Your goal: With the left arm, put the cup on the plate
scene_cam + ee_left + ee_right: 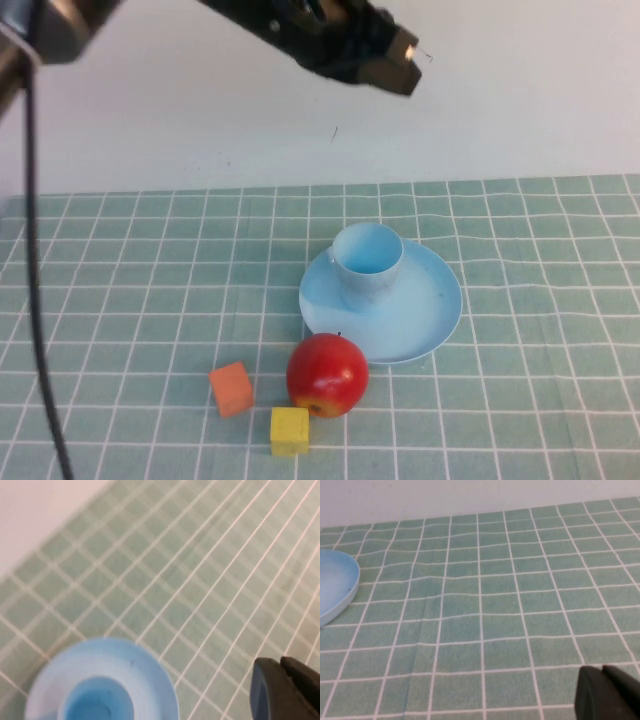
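The light blue cup (367,262) stands upright on the back left part of the light blue plate (430,310). My left gripper (395,65) hangs high above and behind them, touching neither. In the left wrist view I look down into the cup (97,700) on the plate (150,675), with the left gripper (282,672) off to one side, its fingers together and empty. My right gripper (602,672) shows only in the right wrist view, fingers together, low over the cloth. The plate's edge (337,582) is well away from it.
A red apple (327,373) sits just in front of the plate. An orange cube (231,388) and a yellow cube (289,429) lie beside the apple. A green checked cloth (120,280) covers the table, with a white wall (200,110) behind.
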Tool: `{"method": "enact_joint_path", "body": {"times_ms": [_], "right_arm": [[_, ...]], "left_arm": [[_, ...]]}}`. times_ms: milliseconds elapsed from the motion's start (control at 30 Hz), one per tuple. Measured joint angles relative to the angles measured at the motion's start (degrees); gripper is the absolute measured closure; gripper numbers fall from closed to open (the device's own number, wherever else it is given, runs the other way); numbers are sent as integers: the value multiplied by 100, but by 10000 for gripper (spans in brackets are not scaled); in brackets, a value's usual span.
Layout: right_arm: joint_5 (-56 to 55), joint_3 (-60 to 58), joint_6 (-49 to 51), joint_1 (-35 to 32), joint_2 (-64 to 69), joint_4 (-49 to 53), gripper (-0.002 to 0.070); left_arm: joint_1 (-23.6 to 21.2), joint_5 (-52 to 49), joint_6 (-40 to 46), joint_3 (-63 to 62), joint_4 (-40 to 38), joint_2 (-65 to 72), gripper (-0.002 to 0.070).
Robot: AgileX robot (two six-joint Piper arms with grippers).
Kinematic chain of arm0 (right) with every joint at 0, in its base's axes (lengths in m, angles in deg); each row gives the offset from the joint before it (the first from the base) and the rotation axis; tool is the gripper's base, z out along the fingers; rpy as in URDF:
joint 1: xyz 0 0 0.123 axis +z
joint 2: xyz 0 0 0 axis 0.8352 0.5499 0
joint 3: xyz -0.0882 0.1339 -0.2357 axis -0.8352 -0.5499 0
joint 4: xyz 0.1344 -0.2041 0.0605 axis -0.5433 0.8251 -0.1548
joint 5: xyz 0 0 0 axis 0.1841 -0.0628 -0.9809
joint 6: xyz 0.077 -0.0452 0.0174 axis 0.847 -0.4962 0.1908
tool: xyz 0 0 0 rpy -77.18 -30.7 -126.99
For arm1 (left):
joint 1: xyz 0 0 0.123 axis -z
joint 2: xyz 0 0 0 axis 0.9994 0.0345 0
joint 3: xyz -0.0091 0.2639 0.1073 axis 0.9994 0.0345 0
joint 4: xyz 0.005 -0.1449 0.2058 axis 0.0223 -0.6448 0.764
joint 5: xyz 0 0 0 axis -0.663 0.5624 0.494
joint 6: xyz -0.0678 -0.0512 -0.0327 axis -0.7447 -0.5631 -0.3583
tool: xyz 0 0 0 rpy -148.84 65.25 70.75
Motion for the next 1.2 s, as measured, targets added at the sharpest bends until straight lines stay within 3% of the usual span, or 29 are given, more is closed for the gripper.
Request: {"method": "enact_joint_path", "body": {"times_ms": [400, 533, 867, 1200], "right_arm": [[0, 0, 0, 0, 0, 0, 678], [0, 0, 0, 0, 0, 0, 678], [0, 0, 0, 0, 0, 0, 678], [0, 0, 0, 0, 0, 0, 678]], "left_arm": [[0, 534, -79, 461, 1175, -3180, 672], [0, 1386, -273, 1498, 1735, -4607, 673], [0, 3492, -1610, 5413, 3648, -7988, 673], [0, 3890, -2243, 7730, 3936, -8816, 673]]}}
